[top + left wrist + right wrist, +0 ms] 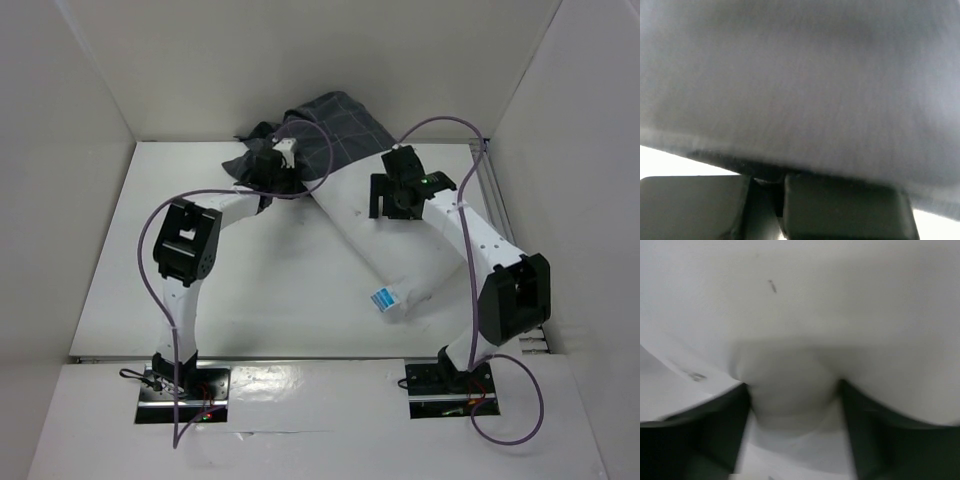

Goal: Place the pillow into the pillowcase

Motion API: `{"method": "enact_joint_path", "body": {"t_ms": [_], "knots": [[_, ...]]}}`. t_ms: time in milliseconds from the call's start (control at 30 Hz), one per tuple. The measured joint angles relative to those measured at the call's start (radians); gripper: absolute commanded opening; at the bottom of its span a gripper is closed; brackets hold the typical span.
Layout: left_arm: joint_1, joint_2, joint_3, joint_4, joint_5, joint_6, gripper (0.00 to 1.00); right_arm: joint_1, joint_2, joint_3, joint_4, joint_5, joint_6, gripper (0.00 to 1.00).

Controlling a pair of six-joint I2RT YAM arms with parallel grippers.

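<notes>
The white pillow lies diagonally on the table, its blue-and-white tag at the near end and its far end against the pillowcase. That dark checked cloth is bunched at the back wall. My left gripper sits at the cloth's near-left edge. In the left wrist view grey cloth fills the frame and the gripper is shut on a fold of it. My right gripper presses down on the pillow's middle. Its jaws stand wide apart, with a bulge of white pillow between them.
White walls close in the table on the left, back and right. Purple cables loop over both arms. A metal rail runs along the table's right edge.
</notes>
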Motion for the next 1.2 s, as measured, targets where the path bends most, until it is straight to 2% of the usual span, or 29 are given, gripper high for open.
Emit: {"method": "enact_joint_path", "body": {"t_ms": [33, 67, 100, 200, 333, 400, 467, 567, 667, 800, 867, 1000, 1200], "knots": [[0.000, -0.015, -0.024, -0.002, 0.011, -0.007, 0.00, -0.006, 0.011, -0.008, 0.016, -0.010, -0.001, 0.26], [0.000, -0.038, -0.050, -0.015, 0.024, -0.014, 0.00, -0.011, 0.028, -0.006, 0.027, -0.019, 0.005, 0.05], [0.001, -0.059, -0.068, -0.034, 0.038, -0.018, 0.00, -0.016, 0.052, 0.003, 0.038, -0.027, 0.005, 0.00], [0.006, -0.121, -0.053, -0.106, 0.100, -0.030, 0.00, -0.036, 0.171, 0.150, -0.025, -0.030, 0.005, 0.00], [0.011, -0.143, 0.159, -0.253, 0.194, -0.048, 0.00, -0.084, 0.309, 0.523, -0.151, 0.018, -0.050, 0.00], [0.020, -0.167, 0.252, -0.288, 0.241, -0.068, 0.00, -0.109, 0.322, 0.671, -0.160, 0.035, -0.066, 0.00], [0.027, -0.233, 0.280, -0.300, 0.294, -0.091, 0.00, -0.110, 0.307, 0.755, -0.142, 0.050, -0.075, 0.00], [0.009, -0.372, 0.201, -0.312, 0.368, -0.124, 0.00, -0.026, 0.197, 0.642, -0.069, 0.099, -0.073, 0.00], [-0.044, -0.521, -0.008, -0.307, 0.412, -0.150, 0.00, 0.092, 0.091, 0.390, 0.010, 0.109, -0.031, 0.00], [-0.113, -0.607, -0.284, -0.357, 0.453, -0.179, 0.00, 0.196, 0.114, 0.068, 0.082, 0.060, 0.064, 0.00], [-0.126, -0.612, -0.346, -0.420, 0.495, -0.200, 0.00, 0.223, 0.137, -0.037, 0.126, 0.017, 0.109, 0.00], [-0.137, -0.614, -0.305, -0.504, 0.507, -0.201, 0.00, 0.236, 0.089, -0.069, 0.158, -0.012, 0.162, 0.00], [-0.159, -0.615, -0.223, -0.513, 0.479, -0.202, 0.00, 0.230, 0.021, -0.076, 0.216, 0.006, 0.194, 0.00]]}}
